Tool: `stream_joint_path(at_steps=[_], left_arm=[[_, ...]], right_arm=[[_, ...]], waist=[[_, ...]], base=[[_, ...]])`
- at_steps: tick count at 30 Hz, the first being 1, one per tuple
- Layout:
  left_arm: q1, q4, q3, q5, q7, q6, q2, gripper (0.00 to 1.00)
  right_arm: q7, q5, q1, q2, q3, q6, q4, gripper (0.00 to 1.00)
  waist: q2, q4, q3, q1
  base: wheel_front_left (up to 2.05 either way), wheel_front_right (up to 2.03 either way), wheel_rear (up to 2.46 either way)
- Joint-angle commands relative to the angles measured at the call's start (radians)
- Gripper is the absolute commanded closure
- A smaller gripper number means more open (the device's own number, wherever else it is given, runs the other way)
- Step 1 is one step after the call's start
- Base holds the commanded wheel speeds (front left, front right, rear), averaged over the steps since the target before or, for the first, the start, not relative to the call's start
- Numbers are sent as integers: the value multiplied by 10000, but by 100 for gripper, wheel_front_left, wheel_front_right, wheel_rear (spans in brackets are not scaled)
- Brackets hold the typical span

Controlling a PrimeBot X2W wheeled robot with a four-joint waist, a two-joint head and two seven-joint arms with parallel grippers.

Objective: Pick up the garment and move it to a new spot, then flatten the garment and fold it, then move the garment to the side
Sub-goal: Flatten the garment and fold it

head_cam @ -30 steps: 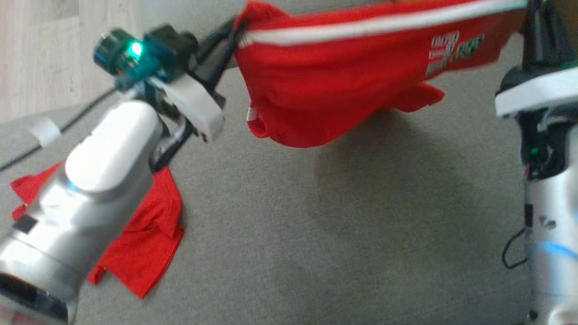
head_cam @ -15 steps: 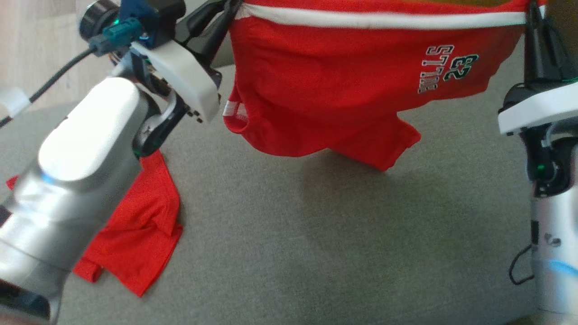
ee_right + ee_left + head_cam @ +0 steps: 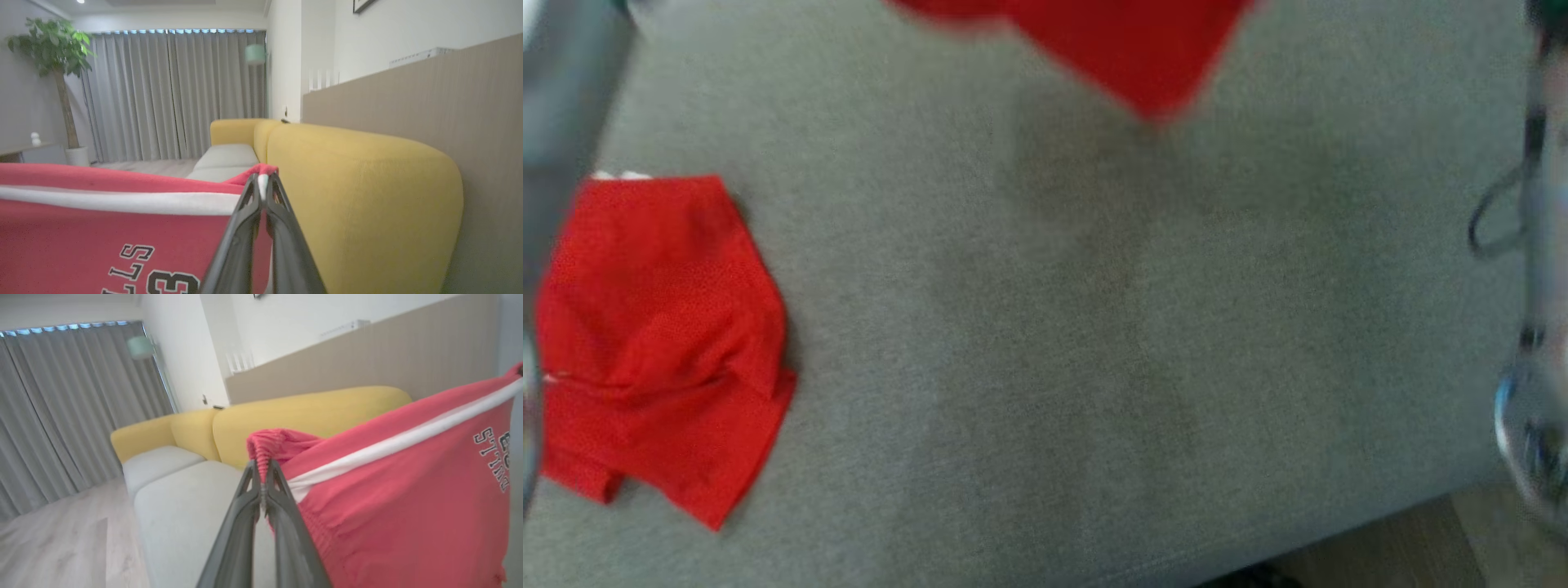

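My left claw [image 3: 263,467] is clamped tight on one bunched corner of the red garment [image 3: 388,498] and my right claw [image 3: 263,179] on its opposite white-banded corner, the cloth hanging stretched between them over the grey cushion [image 3: 1094,367], yellow sofa back [image 3: 359,196] beyond.

Slim dark fingers [image 3: 239,531] (silvery forearm [image 3: 1534,433])

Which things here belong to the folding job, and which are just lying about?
Job: garment, pinched by left gripper and right gripper; grey seat below.
Lying about: other red cloth on the seat; plant; curtains.
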Motion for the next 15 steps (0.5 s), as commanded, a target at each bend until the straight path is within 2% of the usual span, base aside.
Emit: stream_joint_path(at_steps=[1, 3, 6, 10, 15], left_arm=[[-1080, 97, 511, 213, -271, 126, 182, 100], [-2183, 1077, 725, 469, -1225, 262, -250, 100], [-2627, 1930, 751, 552, -2162, 212, -755, 100], [-2186, 2797, 399, 459, -2901, -170, -1324, 100], [-577, 3542, -301, 257, -3242, -418, -1702, 100]], right_arm=[[-371, -87, -800, 188, -65, -7, 68, 100], [-1440, -528, -2193, 339, -520, -7, 1466, 100], [-2198, -971, -2807, 448, -728, -7, 2689, 100], [-2546, -1268, -2586, 450, -568, -7, 4021, 100], [-2511, -1397, -1504, 159, 128, -7, 5641, 100]], waist=[[1, -358, 718, -5], [1, -404, 1011, -5], [1, -360, 1083, -5], [1, -202, 1079, -5], [1, -15, 868, -5]], base=[[0, 0, 0], [0, 0, 0], [0, 0, 0], [0, 0, 0], [0, 0, 0]])
